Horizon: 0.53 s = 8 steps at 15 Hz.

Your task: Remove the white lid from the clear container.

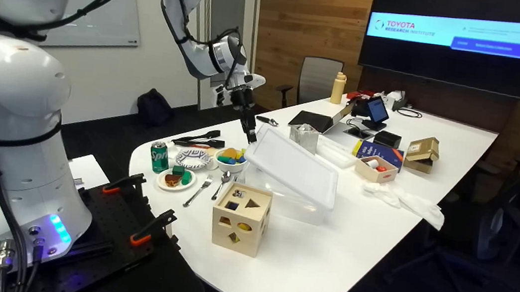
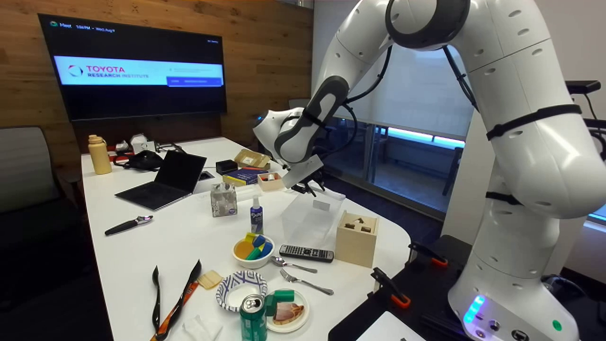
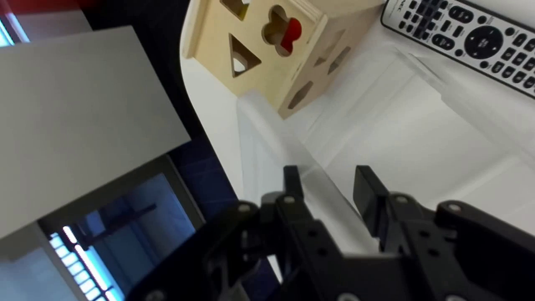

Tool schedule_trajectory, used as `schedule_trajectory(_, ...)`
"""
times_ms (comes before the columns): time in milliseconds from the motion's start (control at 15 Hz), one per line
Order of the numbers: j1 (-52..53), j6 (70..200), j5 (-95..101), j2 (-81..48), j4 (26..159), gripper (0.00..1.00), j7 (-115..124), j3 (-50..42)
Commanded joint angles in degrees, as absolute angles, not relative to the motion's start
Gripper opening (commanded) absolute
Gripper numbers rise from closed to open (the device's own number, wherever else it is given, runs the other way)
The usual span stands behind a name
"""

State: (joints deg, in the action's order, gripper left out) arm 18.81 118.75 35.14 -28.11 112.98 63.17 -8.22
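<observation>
The tool (image 3: 329, 179) is closed on the raised short edge of the lid (image 1: 295, 163), which runs between its jaws in the wrist view. The lid stands tilted over the container (image 1: 301, 211): from the tool, its long axis slopes down and away from the remote (image 2: 307, 253) and the block bowl (image 2: 251, 264), to a low end at the container's opposite end. Whether that end rests on the rim or just clears it cannot be told. The coming move, as judged, turns on this slope: the raised end needs to come down before the lid is let go, so that it settles on the container. The one arm (image 1: 19, 69) in the scene is the only one to do it. Counted, there are one lid, one container, one cube (image 1: 238, 226) just beside the container, one remote, one spoon (image 2: 296, 265), one fork (image 2: 305, 282), one can (image 2: 253, 322), one plate (image 2: 304, 312), one tissue box (image 2: 223, 202), one spray bottle (image 2: 256, 220), and two bowls, the block bowl and a patterned bowl (image 2: 228, 290), on one bench (image 1: 304, 267).
</observation>
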Motion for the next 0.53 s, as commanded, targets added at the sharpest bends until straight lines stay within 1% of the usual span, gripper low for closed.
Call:
schedule_trajectory(0, 17.70, 114.98, 36.38, -24.62, 116.24, 0.13, 71.31, -7.39)
schedule_trajectory(467, 16.31, 108.96, 37.02, -22.77, 117.49, 0.13, 81.66, -6.43)
